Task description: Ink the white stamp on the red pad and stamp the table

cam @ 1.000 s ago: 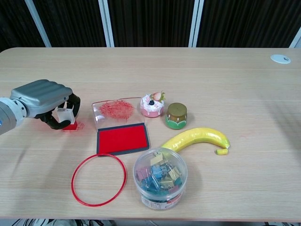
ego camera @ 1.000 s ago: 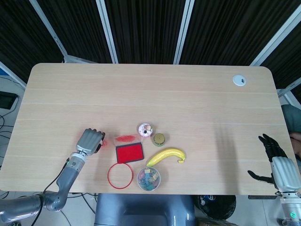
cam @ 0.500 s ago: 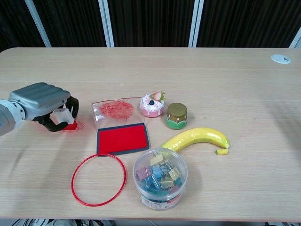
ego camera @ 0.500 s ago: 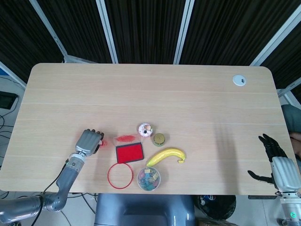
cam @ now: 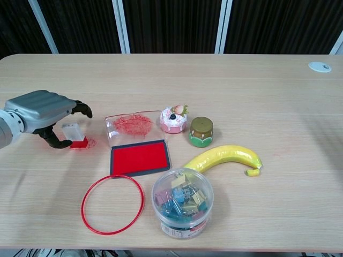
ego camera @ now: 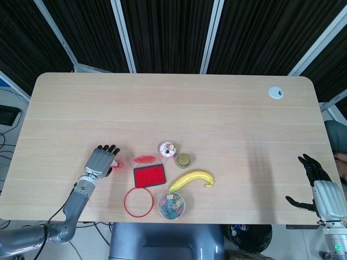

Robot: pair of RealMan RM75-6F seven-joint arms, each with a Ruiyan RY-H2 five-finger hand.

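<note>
The white stamp (cam: 75, 135) stands upright on the table with its red base down, on a faint red ink mark, left of the open red ink pad (cam: 140, 157). My left hand (cam: 43, 110) arches over the stamp with its fingers spread and its thumb just beside it, gripping nothing. In the head view the stamp (ego camera: 116, 162) shows just right of the left hand (ego camera: 100, 160), and the pad (ego camera: 149, 175) lies further right. My right hand (ego camera: 320, 189) hangs off the table's near right corner with fingers apart and nothing in it.
The pad's clear lid (cam: 131, 125), smeared red, lies behind it. To the right stand a small toy cake (cam: 174, 118) and a green jar (cam: 201, 131). A banana (cam: 225, 157), a tub of clips (cam: 182, 202) and a red ring (cam: 112, 203) lie nearer the front edge.
My left hand has uncurled and released the stamp, which now stands by itself on the table. The hand has shifted slightly left. The right hand has not moved.
</note>
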